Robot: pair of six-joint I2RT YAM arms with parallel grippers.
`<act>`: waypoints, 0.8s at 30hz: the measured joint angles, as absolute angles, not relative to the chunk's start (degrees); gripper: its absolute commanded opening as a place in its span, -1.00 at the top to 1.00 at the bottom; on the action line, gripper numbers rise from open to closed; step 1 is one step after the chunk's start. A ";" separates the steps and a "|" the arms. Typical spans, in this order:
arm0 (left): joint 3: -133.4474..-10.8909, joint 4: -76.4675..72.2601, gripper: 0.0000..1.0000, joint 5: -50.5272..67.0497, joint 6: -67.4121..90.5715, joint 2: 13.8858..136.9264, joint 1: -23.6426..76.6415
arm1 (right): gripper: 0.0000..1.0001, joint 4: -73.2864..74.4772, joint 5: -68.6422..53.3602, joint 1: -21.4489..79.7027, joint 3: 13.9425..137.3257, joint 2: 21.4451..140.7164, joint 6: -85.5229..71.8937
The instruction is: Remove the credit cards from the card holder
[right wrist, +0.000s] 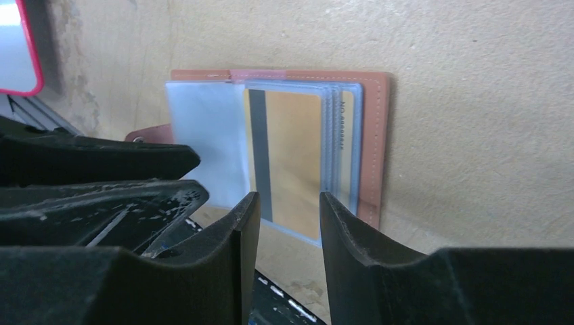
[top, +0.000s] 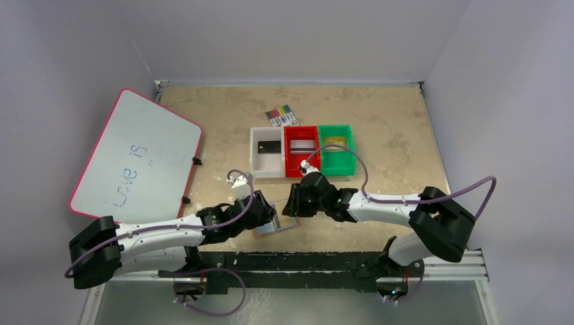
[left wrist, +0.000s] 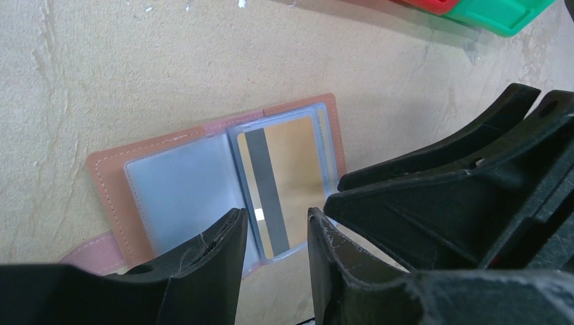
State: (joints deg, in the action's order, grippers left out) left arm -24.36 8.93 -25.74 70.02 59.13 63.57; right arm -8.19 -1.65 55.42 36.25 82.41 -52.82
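Observation:
The tan card holder (top: 287, 224) lies open on the table between my two grippers. Its left clear pocket (left wrist: 179, 196) looks empty, and its right pocket holds a gold credit card (left wrist: 292, 172) with a dark stripe, also seen as the gold card (right wrist: 291, 152). My left gripper (left wrist: 274, 220) hovers at the holder's near edge, open, with nothing between its fingers. My right gripper (right wrist: 288, 200) is open too, with its fingers in front of the gold card's lower edge and apart from it. More cards lie in the bins: black (top: 269, 146), silver (top: 302, 144), gold (top: 332, 141).
White bin (top: 256, 156), red bin (top: 291, 162) and green bin (top: 348, 159) stand in a row behind the holder. A marker pack (top: 281, 116) lies beyond them. A red-rimmed whiteboard (top: 135, 159) leans at the left. The two grippers are close to each other.

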 measured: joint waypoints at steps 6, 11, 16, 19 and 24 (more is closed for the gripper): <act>-22.24 6.85 0.26 -25.69 71.44 59.29 63.57 | 0.20 -9.56 -2.74 55.42 36.32 84.12 -52.38; -21.74 5.45 0.27 -25.30 71.64 60.82 63.57 | 0.27 -9.15 -2.72 55.42 36.69 85.19 -51.96; -21.28 4.14 0.28 -24.75 72.12 62.15 63.57 | 0.36 -9.10 -3.09 55.42 36.69 85.52 -51.35; -20.58 3.51 0.30 -24.43 72.49 62.59 63.57 | 0.44 -9.37 -3.79 55.37 36.69 85.89 -51.33; -18.79 1.61 0.37 -24.12 73.38 62.89 63.57 | 0.52 -9.56 -4.25 55.37 36.69 86.21 -51.31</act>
State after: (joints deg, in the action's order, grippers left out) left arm -18.79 1.61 -24.12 73.38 62.89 63.57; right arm -9.56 -4.25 55.37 36.69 86.21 -51.31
